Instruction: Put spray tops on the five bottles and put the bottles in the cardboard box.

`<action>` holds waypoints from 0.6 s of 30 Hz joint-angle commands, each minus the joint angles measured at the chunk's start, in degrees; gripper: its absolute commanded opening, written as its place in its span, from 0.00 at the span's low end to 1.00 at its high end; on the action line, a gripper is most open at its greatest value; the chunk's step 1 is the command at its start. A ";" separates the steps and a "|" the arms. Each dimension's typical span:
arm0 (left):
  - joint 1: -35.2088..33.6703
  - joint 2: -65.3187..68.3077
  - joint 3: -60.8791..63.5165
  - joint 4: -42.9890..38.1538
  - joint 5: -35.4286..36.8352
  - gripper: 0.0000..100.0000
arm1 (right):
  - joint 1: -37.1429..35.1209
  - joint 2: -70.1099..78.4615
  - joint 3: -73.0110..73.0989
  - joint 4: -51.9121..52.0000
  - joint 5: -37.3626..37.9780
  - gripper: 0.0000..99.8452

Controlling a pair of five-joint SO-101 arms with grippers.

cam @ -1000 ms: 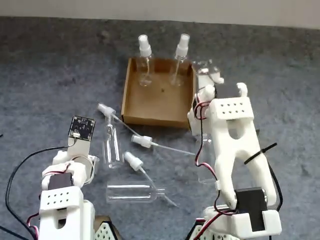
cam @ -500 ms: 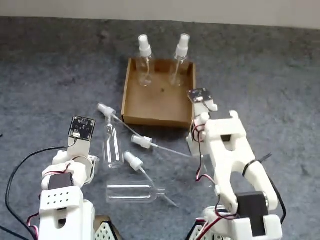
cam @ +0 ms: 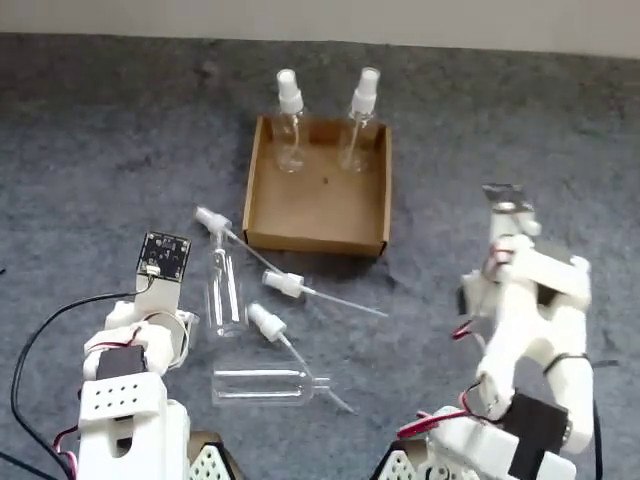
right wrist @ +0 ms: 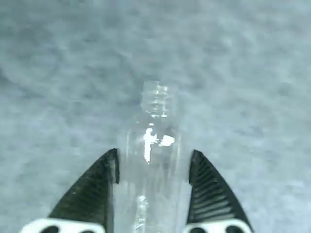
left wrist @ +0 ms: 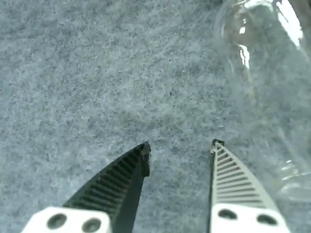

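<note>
Clamped right pincer point(right wrist: 154, 153) on an uncapped bottle point(right wrist: 155, 111) — swung away from the box point(cam: 315, 242) edge, out rightward. Held left pincer point(left wrist: 180, 144) apart over table point(left wrist: 73, 73), beside a lying bottle point(left wrist: 262, 73) — saw three tops point(cam: 283, 283) strewn between arms.

Bottle point(right wrist: 151, 160) base beyond the edge.

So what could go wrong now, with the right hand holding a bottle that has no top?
The right hand grips the topless bottle by its smooth clear sides, so it may slip or tilt.
The spray tops lie on the carpet with long thin tubes; one could bend or snag when lifted.
The two capped bottles stand upright in the cardboard box; adding another might knock them over.
</note>
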 commanded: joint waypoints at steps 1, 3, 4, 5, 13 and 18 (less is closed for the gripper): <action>-0.13 0.22 -0.31 -1.14 -0.35 0.15 | 6.46 -0.75 -2.68 -0.84 3.60 0.01; -0.13 0.22 -0.31 -1.14 -0.35 0.15 | 7.69 -0.75 -3.03 -0.84 4.57 0.01; -0.13 0.22 -0.31 -1.14 -0.35 0.15 | 8.04 -0.75 -3.12 -0.92 4.66 0.01; -0.13 0.22 -0.31 -1.14 -0.35 0.15 | 8.13 -0.75 -3.12 -0.92 4.66 0.01; -0.13 0.22 -0.31 -1.14 -0.35 0.15 | 1.45 -1.36 -3.65 0.40 1.85 0.04; -0.13 0.22 -0.31 -1.14 -0.35 0.15 | -1.54 -0.84 -9.01 3.38 -1.58 0.17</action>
